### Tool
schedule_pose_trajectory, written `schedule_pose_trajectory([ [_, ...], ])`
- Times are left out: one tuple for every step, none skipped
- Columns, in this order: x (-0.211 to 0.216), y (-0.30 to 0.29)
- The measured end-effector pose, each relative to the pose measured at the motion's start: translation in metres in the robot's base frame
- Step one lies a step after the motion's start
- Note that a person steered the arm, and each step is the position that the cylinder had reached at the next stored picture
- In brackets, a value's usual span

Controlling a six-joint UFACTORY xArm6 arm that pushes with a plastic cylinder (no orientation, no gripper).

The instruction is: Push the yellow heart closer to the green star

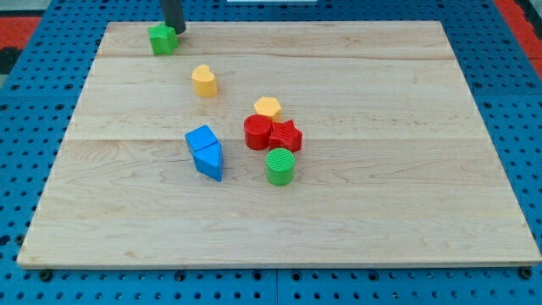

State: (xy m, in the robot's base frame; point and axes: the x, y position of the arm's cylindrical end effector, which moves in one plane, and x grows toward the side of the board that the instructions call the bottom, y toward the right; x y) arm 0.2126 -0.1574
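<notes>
The yellow heart (204,80) lies on the wooden board (381,169), left of centre and towards the view's top. The green star (163,39) sits near the board's top-left corner, up and to the left of the heart, with a gap between them. My tip (174,29) comes down from the view's top edge and rests at the star's upper right side, touching or nearly touching it. The tip is well away from the yellow heart.
A yellow hexagon (268,108), a red cylinder (257,132), a red star (286,135) and a green cylinder (280,166) cluster near the middle. A blue cube (201,139) and a blue triangle (209,159) touch each other just to their left.
</notes>
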Motion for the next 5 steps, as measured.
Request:
schedule_pose_trajectory([
  [0.013, 0.040],
  [0.051, 0.090],
  [0.129, 0.078],
  [0.140, 0.042],
  [0.157, 0.065],
])
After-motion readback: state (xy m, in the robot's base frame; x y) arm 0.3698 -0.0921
